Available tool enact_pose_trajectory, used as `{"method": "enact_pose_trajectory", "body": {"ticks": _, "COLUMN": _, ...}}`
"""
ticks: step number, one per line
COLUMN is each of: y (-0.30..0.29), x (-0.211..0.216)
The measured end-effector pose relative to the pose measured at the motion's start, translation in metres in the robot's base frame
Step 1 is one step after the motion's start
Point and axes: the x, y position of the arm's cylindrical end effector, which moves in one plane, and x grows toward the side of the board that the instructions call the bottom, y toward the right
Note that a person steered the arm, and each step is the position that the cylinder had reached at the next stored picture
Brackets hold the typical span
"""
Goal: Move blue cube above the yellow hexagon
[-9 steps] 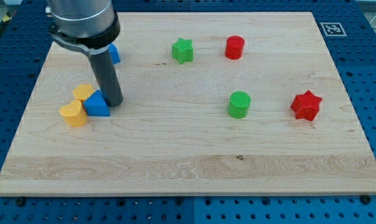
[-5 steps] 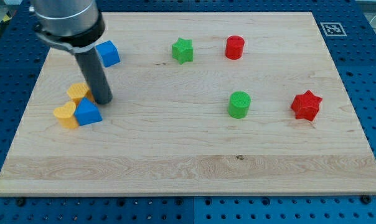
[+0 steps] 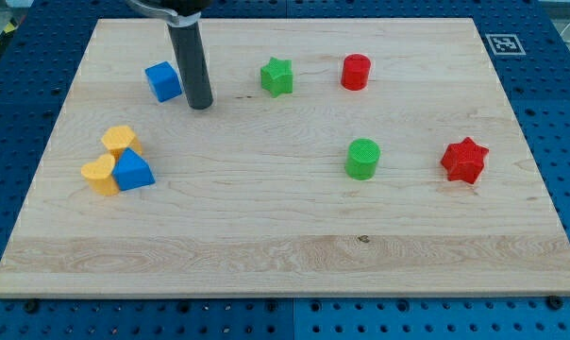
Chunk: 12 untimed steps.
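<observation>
No readable text, brand or number appears. The only sign is a black-and-white fiducial marker [image 3: 502, 43] printed on the counter [image 3: 285, 236] at the view's top right corner.

Wooden board [image 3: 285, 255] lies on a blue perforated table [image 3: 568, 113]. A black-and-white marker tag [image 3: 503, 43] sits at the board's far right corner. Far centre: green star [image 3: 276, 76], with red cylinder [image 3: 356, 72] just to its right, apart. Right of centre: green cylinder [image 3: 362, 159]; red star [image 3: 464, 160] well to its right. Near left: blue triangular block [image 3: 133, 171] touching a yellow rounded block [image 3: 100, 175] on its left; that one's exact shape cannot be made out.
</observation>
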Motion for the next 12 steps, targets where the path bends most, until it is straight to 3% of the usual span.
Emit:
{"method": "enact_pose_trajectory", "body": {"ticks": 3, "y": -0.045, "x": -0.039}}
{"method": "enact_pose_trajectory", "body": {"ticks": 7, "y": -0.054, "x": -0.093}}
{"method": "enact_pose_trajectory", "body": {"ticks": 9, "y": -0.081, "x": -0.073}}
{"method": "enact_pose_trajectory", "body": {"ticks": 12, "y": -0.087, "x": -0.003}}
